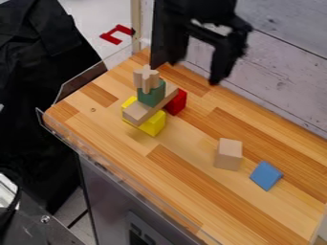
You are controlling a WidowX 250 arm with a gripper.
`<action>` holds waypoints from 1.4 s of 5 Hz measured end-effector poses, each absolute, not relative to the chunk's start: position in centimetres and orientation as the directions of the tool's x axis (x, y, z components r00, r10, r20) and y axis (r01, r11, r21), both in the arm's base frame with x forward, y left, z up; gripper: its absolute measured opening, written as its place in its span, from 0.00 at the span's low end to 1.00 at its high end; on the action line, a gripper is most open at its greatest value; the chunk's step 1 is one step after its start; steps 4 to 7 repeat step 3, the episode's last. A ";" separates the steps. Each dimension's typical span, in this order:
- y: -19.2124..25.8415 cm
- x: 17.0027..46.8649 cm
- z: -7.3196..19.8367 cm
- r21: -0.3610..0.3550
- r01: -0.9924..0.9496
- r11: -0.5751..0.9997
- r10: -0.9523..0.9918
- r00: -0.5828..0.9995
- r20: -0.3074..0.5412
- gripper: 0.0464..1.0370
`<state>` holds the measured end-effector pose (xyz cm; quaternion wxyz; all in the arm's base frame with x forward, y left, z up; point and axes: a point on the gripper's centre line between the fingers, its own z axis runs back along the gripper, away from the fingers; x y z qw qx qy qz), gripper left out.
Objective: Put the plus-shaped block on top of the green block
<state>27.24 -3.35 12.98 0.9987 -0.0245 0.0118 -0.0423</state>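
Observation:
The black gripper (194, 71) hangs near the top of the view, above the back edge of the table, its two fingers spread wide with nothing between them. Lower and to its left, the plain wooden plus-shaped block (147, 79) stands upright on top of the green block (152, 96). The gripper is apart from both blocks. Beneath the green block lies a long wooden block (142, 112), which rests across a yellow block (153, 124).
A red block (177, 102) is close behind the stack on its right. Farther right on the wooden table (185, 191) are an upright wooden block (228, 154) and a blue block (266, 175). A clear rail (121, 173) runs along the front edge; a plank wall (287, 72) stands behind.

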 end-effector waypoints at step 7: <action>-5.5 29.1 9.7 -0.023 0.032 0.999 -0.034 0.995 -0.096 0.96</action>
